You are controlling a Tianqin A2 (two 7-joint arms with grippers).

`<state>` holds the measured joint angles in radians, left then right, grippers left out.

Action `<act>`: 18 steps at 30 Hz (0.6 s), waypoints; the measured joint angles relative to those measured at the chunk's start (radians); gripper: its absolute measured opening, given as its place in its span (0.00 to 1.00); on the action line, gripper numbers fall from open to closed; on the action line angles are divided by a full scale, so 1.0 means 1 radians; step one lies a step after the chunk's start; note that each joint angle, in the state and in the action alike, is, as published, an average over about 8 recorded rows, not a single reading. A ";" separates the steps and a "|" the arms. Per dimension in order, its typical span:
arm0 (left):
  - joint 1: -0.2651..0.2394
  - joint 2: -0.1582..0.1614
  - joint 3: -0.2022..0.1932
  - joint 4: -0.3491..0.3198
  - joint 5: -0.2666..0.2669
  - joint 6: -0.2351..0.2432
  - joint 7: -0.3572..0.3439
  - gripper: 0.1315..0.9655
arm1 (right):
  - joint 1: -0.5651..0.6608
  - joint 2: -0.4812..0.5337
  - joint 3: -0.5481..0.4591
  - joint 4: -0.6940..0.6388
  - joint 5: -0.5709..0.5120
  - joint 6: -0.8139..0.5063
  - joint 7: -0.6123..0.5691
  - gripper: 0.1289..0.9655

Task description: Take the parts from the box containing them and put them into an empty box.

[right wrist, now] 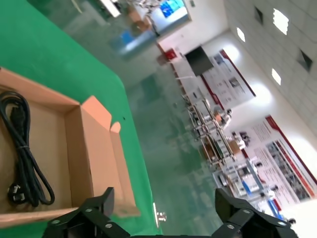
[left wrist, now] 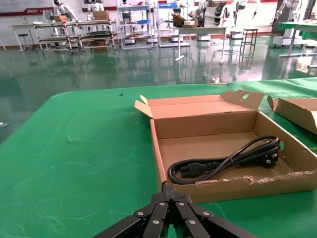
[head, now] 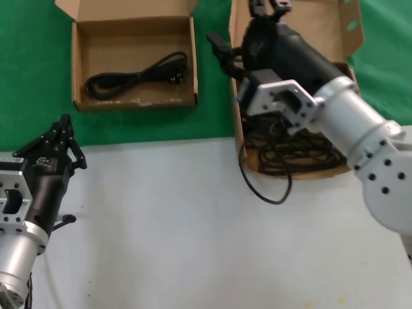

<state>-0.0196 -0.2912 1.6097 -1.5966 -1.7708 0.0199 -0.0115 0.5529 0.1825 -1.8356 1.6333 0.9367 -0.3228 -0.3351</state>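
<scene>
One cord (head: 137, 76) lies in the smaller box (head: 78, 64), long axis 8 to 2 o'clock; the rest sit coiled in the bigger box (head: 238, 132), under the right arm. Right gripper (head: 269, 8), jaws spread and empty, hovers at that box's 12 o'clock end, nearer arm; cords lie toward 6. Left gripper (head: 62, 131) parked, pressed together

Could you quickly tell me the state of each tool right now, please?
Left tool: closed, holding nothing, parked at the table's near left.
Right tool: open, holding nothing, above the bigger box.
</scene>
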 joint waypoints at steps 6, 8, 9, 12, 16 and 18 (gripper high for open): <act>0.000 0.000 0.000 0.000 0.000 0.000 0.000 0.02 | -0.044 0.044 0.013 0.015 0.085 0.049 0.000 0.69; 0.000 0.000 0.000 0.000 0.000 0.000 0.000 0.02 | -0.049 0.051 0.014 0.015 0.099 0.056 -0.001 0.74; 0.000 0.000 0.000 0.000 0.000 0.000 0.000 0.02 | -0.050 0.052 0.014 0.015 0.102 0.057 -0.001 0.77; 0.000 0.000 0.000 0.000 0.000 0.000 0.000 0.02 | -0.051 0.053 0.014 0.015 0.104 0.058 -0.001 0.81; 0.000 0.000 0.000 0.000 0.000 0.000 0.000 0.04 | -0.057 0.054 0.017 0.015 0.114 0.062 0.003 0.89; 0.000 0.000 0.000 0.000 -0.001 0.000 0.000 0.05 | -0.063 0.055 0.019 0.014 0.123 0.065 0.007 0.92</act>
<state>-0.0192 -0.2914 1.6096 -1.5966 -1.7714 0.0194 -0.0114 0.4895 0.2376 -1.8161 1.6476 1.0598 -0.2579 -0.3283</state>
